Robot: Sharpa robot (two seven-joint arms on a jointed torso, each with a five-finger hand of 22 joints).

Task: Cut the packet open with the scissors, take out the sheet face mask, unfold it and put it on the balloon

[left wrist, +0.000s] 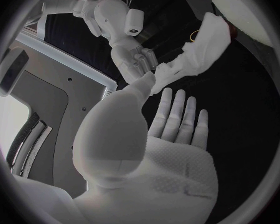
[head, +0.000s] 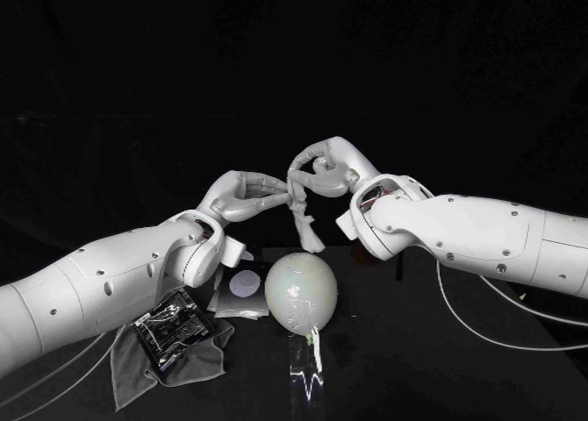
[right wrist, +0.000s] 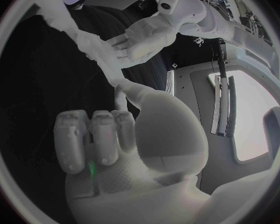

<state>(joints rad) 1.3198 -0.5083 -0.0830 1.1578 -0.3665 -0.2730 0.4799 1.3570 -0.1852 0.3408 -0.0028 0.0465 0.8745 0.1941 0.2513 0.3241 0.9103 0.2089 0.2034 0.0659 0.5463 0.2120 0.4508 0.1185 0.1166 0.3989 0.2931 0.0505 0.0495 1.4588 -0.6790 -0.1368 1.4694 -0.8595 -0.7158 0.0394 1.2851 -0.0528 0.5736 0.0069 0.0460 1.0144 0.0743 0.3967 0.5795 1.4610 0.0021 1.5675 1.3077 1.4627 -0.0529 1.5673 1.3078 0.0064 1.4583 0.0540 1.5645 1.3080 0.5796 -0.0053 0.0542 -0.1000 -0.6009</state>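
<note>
Both hands are raised above the black table [head: 408, 351] with the white sheet mask [head: 304, 219] between them. The mask hangs down as a narrow, crumpled strip over the balloon. My left hand [head: 250, 195] is still part open at its upper edge; in the left wrist view the thumb is at the mask [left wrist: 193, 55] while the other fingers [left wrist: 177, 117] stay straight. My right hand [head: 322, 168] grips the top of the mask from the other side; in the right wrist view its fingers [right wrist: 93, 139] are curled and the mask [right wrist: 84, 40] runs toward the left hand [right wrist: 143, 35]. The pale balloon [head: 300, 292] lies on the table below.
A silver packet [head: 241, 294] with a white oval lies just left of the balloon. A glossy black packet [head: 174, 323] rests on a grey cloth [head: 161, 364] under my left forearm. A thin clear strip [head: 307, 368] lies in front of the balloon. White cables [head: 497, 329] trail at the right.
</note>
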